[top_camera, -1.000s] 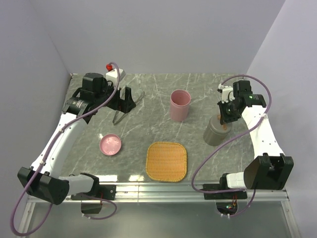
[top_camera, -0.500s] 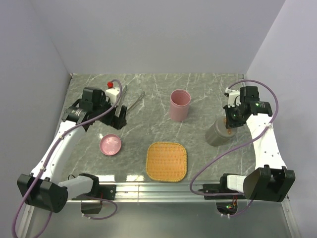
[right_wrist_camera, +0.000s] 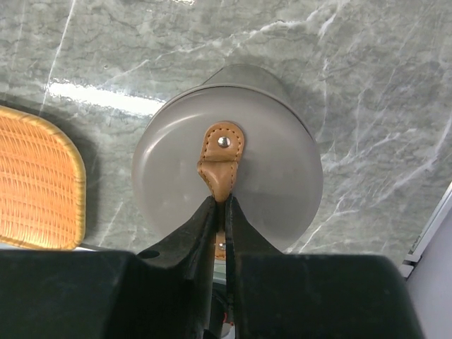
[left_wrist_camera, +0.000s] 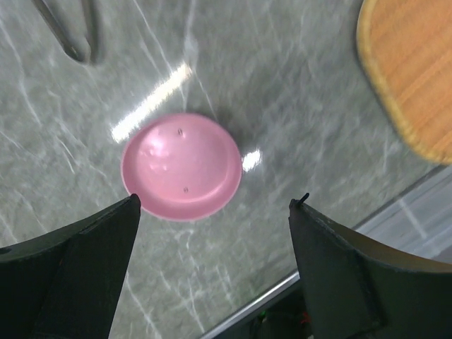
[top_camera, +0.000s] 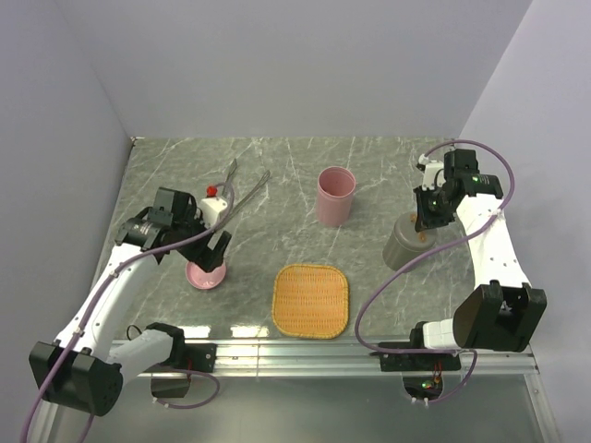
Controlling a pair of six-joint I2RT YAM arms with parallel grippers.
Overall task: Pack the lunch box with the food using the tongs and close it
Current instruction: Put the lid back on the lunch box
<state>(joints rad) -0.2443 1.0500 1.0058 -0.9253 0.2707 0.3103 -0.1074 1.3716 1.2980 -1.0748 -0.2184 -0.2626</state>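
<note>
Now that the left gripper has let the tongs be and swung down to 8 o'clock, its jaws hang wide and empty over the pink dish. So the tongs lie free on the desk at 10 o'clock, and packing has not begun. At 3 o'clock the right gripper has narrow jaws pinching the brown tab on the grey cup. Count: one tongs, one pink dish, one pink cup, one grey cup, one tray. No food shows.
</note>
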